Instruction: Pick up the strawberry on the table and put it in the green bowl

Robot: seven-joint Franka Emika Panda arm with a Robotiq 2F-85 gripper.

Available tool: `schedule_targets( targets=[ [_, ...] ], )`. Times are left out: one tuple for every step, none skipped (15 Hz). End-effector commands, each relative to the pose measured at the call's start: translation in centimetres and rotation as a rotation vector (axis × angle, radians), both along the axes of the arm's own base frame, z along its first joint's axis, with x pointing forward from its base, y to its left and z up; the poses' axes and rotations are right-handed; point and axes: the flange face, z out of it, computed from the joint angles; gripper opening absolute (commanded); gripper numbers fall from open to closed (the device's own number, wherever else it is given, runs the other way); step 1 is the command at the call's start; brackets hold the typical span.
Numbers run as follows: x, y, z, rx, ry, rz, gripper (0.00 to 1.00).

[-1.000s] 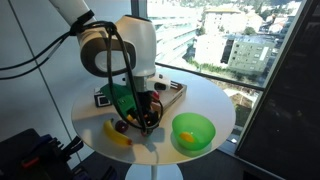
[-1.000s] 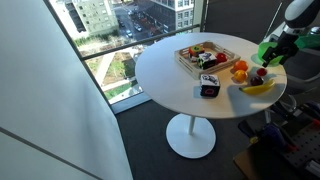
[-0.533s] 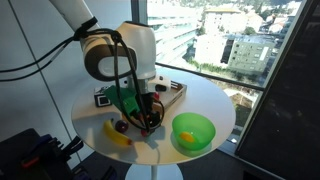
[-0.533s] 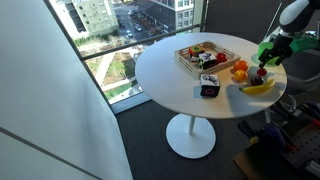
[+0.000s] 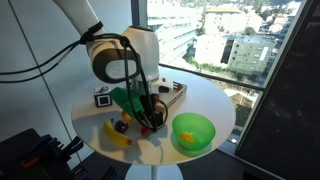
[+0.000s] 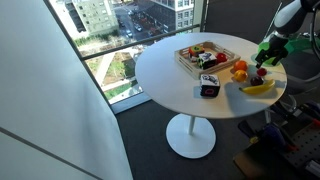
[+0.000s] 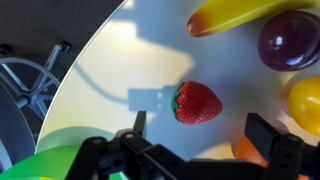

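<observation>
Gripper (image 7: pixel 203 135) — shifting slightly sideways since the earlier frame — is hovering, fingers spread wide, over the strawberry (image 7: pixel 197 102) lying on the table (image 7: pixel 130 60); descending off-centre is risking a fingertip striking the crowding orange fruit (image 7: pixel 305 105) or rolling the berry.

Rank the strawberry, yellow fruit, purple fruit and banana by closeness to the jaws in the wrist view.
1. Strawberry, between the open jaws.
2. Yellow fruit, at the view's right edge.
3. Purple fruit and banana, along the top: too close to call.
</observation>
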Motion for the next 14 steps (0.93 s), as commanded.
schedule_targets(
  targets=[
    [0.8, -0.6, -0.5, 0.007, -0.012, 0.005, 1.0],
    [0.9, -0.5, -0.7, 0.008, -0.01, 0.005, 1.0],
    [0.9, -0.5, -1.0, 0.009, -0.007, 0.006, 1.0],
    [0.9, -0.5, -1.2, 0.009, -0.005, 0.007, 1.0],
    [0.9, -0.5, -1.4, 0.009, -0.003, 0.007, 1.0],
    [0.9, -0.5, -1.6, 0.01, 0.001, 0.008, 1.0],
    [0.9, -0.5, -1.8, 0.009, 0.004, 0.009, 1.0],
    [0.9, -0.5, -2.0, 0.006, 0.006, 0.01, 1.0],
    [0.9, -0.4, -2.1, 0.004, 0.006, 0.011, 1.0],
    [0.9, -0.4, -2.2, 0.001, 0.006, 0.01, 1.0],
    [1.0, -0.4, -2.3, 0.0, 0.005, 0.01, 1.0],
    [1.0, -0.4, -2.4, -0.002, 0.004, 0.01, 1.0],
    [1.1, -0.4, -2.6, -0.003, 0.004, 0.01, 1.0],
    [1.1, -0.4, -2.7, -0.005, 0.005, 0.01, 1.0]
  ],
)
